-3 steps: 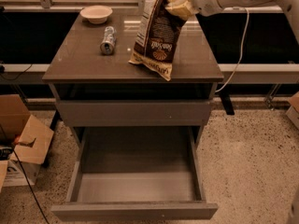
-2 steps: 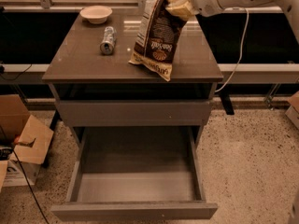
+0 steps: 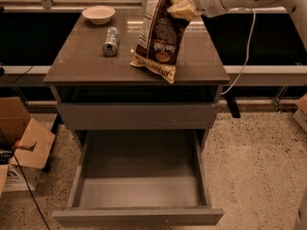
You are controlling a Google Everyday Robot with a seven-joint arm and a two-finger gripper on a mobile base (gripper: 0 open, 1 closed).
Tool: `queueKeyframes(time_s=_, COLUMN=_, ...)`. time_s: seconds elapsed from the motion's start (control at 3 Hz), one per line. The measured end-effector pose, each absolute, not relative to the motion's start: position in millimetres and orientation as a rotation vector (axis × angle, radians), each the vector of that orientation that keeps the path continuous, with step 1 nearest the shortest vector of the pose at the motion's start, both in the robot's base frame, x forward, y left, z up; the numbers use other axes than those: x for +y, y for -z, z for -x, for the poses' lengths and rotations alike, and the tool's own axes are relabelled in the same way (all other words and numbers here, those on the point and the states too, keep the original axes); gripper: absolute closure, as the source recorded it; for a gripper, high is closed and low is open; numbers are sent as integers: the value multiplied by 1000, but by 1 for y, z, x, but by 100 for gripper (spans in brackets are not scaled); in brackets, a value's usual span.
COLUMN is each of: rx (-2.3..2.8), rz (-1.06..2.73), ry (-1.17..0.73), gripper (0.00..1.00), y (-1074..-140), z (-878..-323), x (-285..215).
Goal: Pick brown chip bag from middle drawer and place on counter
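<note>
**Spotter:** Where's the bag?

**Me:** On the counter (image 3: pixel 81 66). My gripper (image 3: pixel 184 6) is opening at the crumpled top of the bag (image 3: pixel 160 40), over the right half near the back edge. The bag slants down from there, and its bottom rests right of the middle. Its lowest corner sits just at the front edge.

**Spotter:** So you're letting go.

**Me:** Yes, but that corner worries me. The bag leans rather than lying flat, and I think my gripper is what props it up. As I let go from this height, I'd expect it to flop. If it tips forward, it could slide over the front edge. The drawer (image 3: pixel 139 190) is pulled out right below and looks bare, so the bag could land back in it or on the floor.

**Spotter:** Anything else in the way?

**Me:** A can (image 3: pixel 111 41) lies on its side to the left of the bag, apart from it. If the bag falls that way, it could set the can rolling. The bowl (image 3: pixel 98 14) near the back left corner is well apart, so I'm not worried about it.

**Spotter:** And your fix?

**Me:** I'd grip and lower the top toward the back edge and lay the bag down away from the front. The bag is crinkly and could catch on my fingers, so I'd release only when it's flat.
</note>
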State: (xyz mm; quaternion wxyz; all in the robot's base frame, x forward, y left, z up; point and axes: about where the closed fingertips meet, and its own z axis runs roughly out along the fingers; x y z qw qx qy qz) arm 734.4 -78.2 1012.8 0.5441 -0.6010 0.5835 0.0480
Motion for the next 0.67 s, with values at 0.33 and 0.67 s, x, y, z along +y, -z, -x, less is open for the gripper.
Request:
queueKeyframes(time_s=0.33, rx=1384, rz=1429, ry=-119, gripper=4, y=-1011, z=-735, x=-75)
queueKeyframes(time_s=0.67, rx=1383, rz=1431, ry=-121, gripper=0, y=-1010, z=-735, x=-74)
